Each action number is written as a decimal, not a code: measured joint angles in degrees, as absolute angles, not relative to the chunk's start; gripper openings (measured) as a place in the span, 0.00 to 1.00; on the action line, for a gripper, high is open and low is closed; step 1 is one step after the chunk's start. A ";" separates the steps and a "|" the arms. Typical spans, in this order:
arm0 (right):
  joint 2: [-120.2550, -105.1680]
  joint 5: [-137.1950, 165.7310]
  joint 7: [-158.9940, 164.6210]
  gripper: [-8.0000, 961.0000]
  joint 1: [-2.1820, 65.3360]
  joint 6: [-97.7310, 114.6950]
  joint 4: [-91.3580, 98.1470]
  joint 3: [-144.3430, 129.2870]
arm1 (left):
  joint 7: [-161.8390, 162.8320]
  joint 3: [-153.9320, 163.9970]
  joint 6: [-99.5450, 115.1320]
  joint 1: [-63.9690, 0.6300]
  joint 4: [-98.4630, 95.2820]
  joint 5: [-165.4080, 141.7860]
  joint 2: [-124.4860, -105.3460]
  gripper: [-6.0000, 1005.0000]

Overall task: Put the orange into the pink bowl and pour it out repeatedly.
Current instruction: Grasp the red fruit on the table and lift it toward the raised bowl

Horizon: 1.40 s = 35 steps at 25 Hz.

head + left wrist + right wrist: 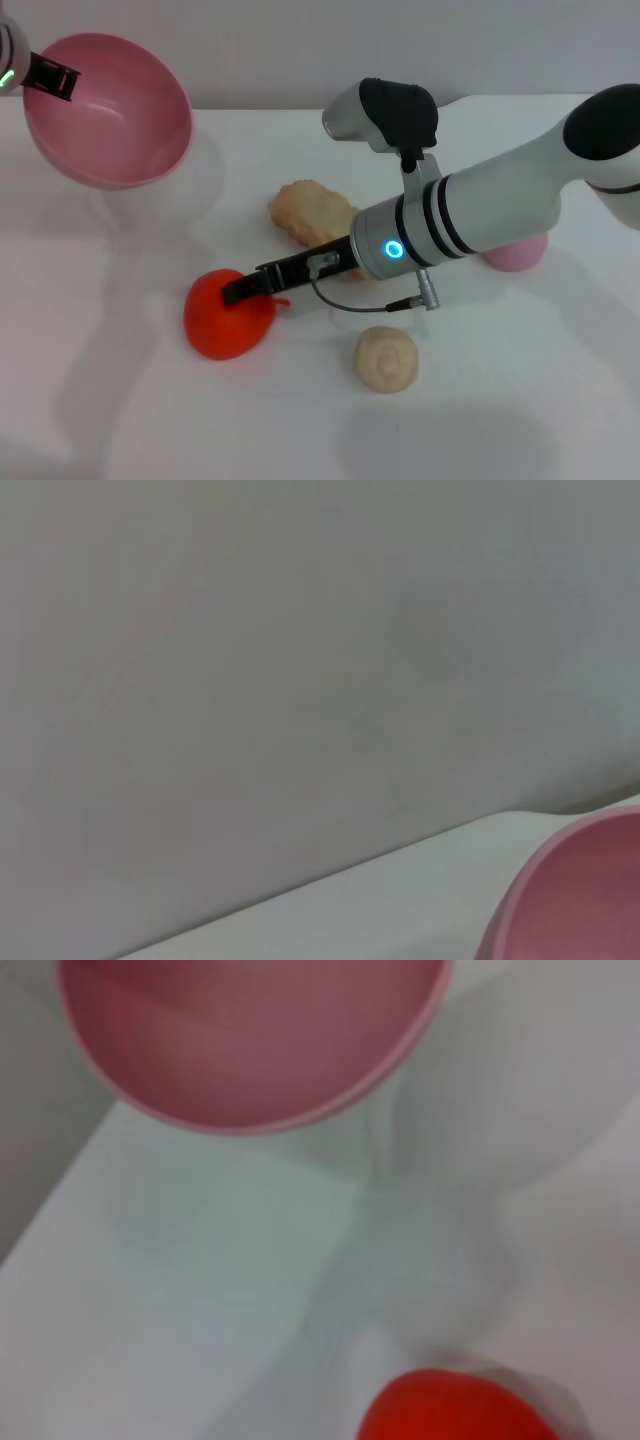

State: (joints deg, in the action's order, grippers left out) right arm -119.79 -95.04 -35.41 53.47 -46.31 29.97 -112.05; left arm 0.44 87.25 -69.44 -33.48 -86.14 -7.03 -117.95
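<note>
— Since the right gripper point(243, 290) is the one at work, where do its fingers stand?

— Low over the table point(120, 400), tips lying across the top of the orange point(228, 314). One dark finger shows against the red; whether the pair is closing on the fruit or only touching it, I cannot tell.

— Which way does the orange lie from it?

— Straight ahead along the line of the forearm, toward the robot's left and slightly nearer the robot. It sits on the table directly under the tips. It is roundish, so no long axis matters much; its small stem tip points back toward the gripper's side.

— And the bowl?

— The pink bowl point(108, 110) is held up off the table at the far left by the left gripper point(50, 78), clamped on its rim, mouth tilted toward the middle. It is empty, and well apart from the orange.

— Nearer arm?

— The right, plainly. My judgement: a grasp comes next, then a carry up and leftward to the bowl.

— Anything close by?

— A beige bread-shaped toy point(312, 215) just behind the fingers, a beige ball point(386, 358) near, a pale pink ball point(517, 254) behind the forearm.
</note>
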 joint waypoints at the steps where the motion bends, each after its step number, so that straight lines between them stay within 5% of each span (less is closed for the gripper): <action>1: -119.80 -95.06 -35.34 0.67 53.84 -46.15 29.20 -112.37 | 0.44 87.25 -69.44 -33.48 -86.14 -7.03 -117.95 0.08; 25: -119.79 -95.19 -35.20 0.67 55.58 -45.73 27.17 -113.97 | -0.18 87.79 -70.14 -34.10 -86.05 -7.04 -117.95 0.09; 31: -119.72 -95.18 -35.88 0.61 54.70 -45.94 28.05 -113.63 | -0.41 87.79 -70.12 -34.24 -86.04 -7.03 -117.91 0.09; 35: -119.54 -95.19 -38.18 0.44 53.31 -45.79 29.68 -113.07 | -1.02 87.64 -69.96 -34.07 -86.04 -7.03 -117.89 0.09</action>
State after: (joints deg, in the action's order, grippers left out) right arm -119.54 -95.19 -38.18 53.31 -45.79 29.68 -113.07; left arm -1.02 87.64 -69.96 -34.07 -86.04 -7.03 -117.89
